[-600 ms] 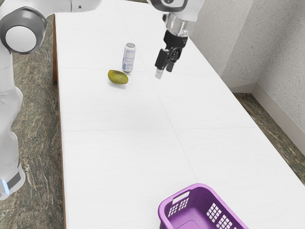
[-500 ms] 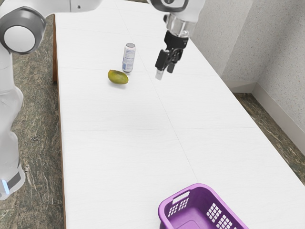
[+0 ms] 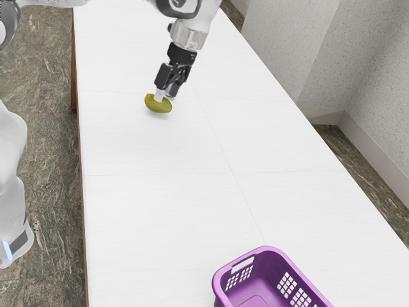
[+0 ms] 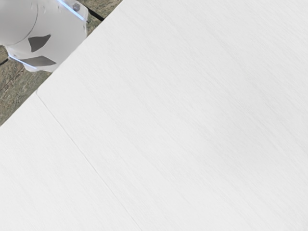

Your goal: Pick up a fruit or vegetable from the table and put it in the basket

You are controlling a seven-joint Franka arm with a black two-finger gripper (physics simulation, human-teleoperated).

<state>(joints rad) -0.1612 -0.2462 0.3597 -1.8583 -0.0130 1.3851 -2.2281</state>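
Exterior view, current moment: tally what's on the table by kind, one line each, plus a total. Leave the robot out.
Fruit, yellow-green: 1
Basket, purple: 1
Can, now almost wholly hidden behind the gripper: 1
Total: 3

The end effector (image 3: 164, 94) has moved across the tabletop (image 3: 160, 217) toward its long edge at the exterior view's left. It now overlaps the upper part of the yellow-green fruit (image 3: 153, 105) — contact is unclear — and hides most of the can (image 3: 170, 95). The arm (image 3: 198, 22) has shifted that way too.
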